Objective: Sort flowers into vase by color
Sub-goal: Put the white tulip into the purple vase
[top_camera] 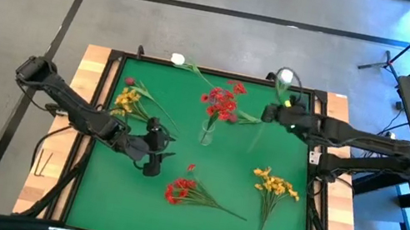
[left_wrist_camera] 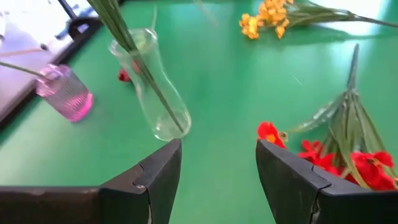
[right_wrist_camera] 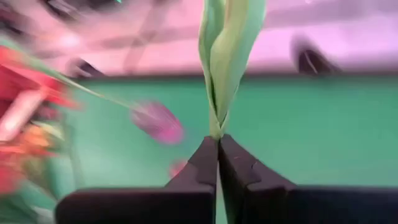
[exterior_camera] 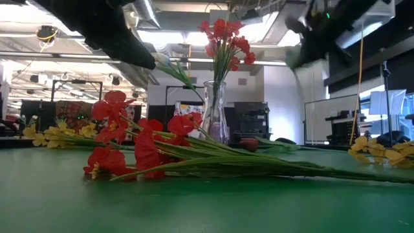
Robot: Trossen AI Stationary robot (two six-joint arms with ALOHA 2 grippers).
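White tulip at upper right of frame, stem pinched in right gripper, lifted clear for transfer. Glass vase at centre holds red flowers. Left gripper half open, empty, above red bunch, ready for pickup.

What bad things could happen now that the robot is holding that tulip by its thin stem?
The right gripper pinches only the thin stem of the white tulip, so it may swing or slip out. The glass vase is narrow, tall and already holds red flowers; a bump might tip it. The left gripper, open near the loose red bunch, could drag its stems.
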